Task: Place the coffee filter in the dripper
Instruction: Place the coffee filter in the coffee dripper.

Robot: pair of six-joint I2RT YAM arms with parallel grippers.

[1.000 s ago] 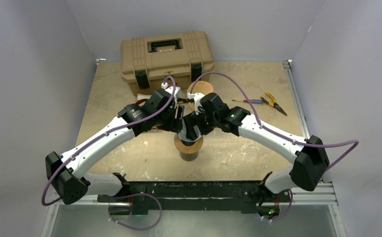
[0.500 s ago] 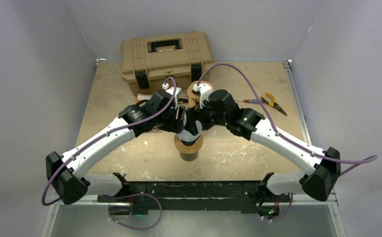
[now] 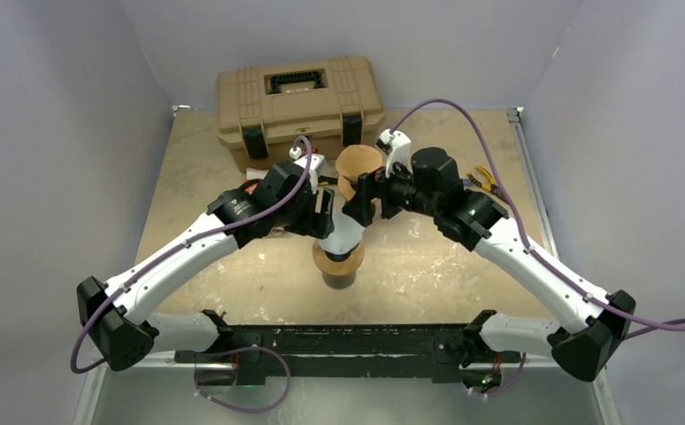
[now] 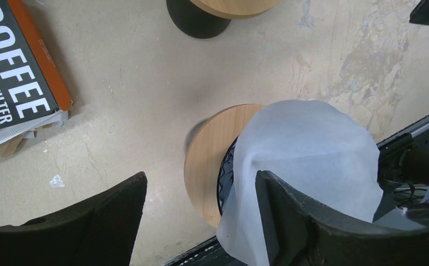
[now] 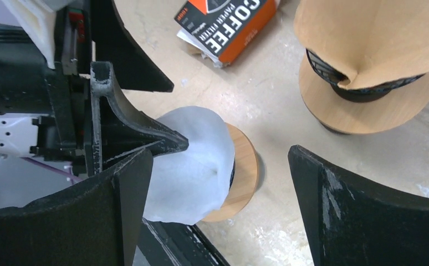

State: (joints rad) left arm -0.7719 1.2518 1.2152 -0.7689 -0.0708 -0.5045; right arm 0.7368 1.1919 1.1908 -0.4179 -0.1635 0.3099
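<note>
White filter (image 4: 306, 160) sits in near dripper (image 4: 204, 160). Left gripper (image 4: 200, 177) jaws apart, straddling its edge. Right gripper (image 5: 219, 154) spread wide, empty. Second dripper (image 5: 367, 108) with brown filter (image 5: 367, 39) and filter box (image 5: 229, 25) sit behind.

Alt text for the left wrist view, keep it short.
A white paper filter stands in a dripper with a round wooden base, its wide top flaring above the rim. The open left gripper hangs above them; a coffee filter pack lies upper left, a second dripper at top.
</note>
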